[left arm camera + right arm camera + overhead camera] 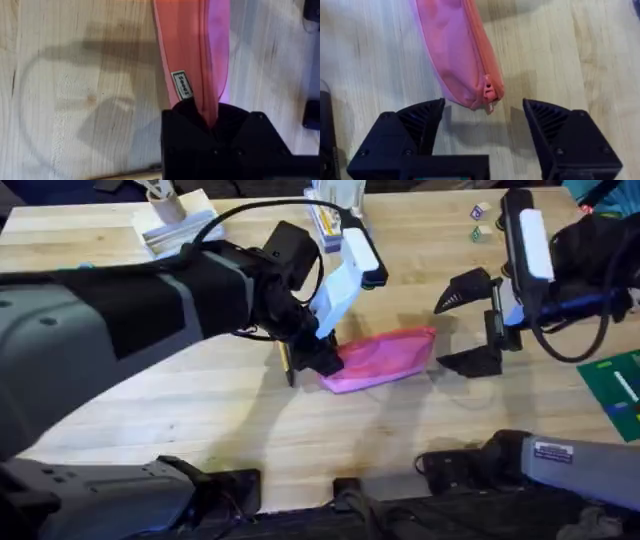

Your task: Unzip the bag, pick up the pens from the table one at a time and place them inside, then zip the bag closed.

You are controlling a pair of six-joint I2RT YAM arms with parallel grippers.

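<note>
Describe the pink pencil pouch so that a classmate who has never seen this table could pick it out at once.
Start at the wooden table and look to its middle, between the two black grippers. The pink pencil pouch is held up off the table there, the left gripper shut on one end. It is the one soft pink thing, with a zipper along its edge.

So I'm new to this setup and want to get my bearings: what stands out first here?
The pink bag held above mid-table catches the eye at once. The left gripper is clamped on one end of it, while the right gripper waits open at the other end, its fingers either side of the zipper pull.
</note>
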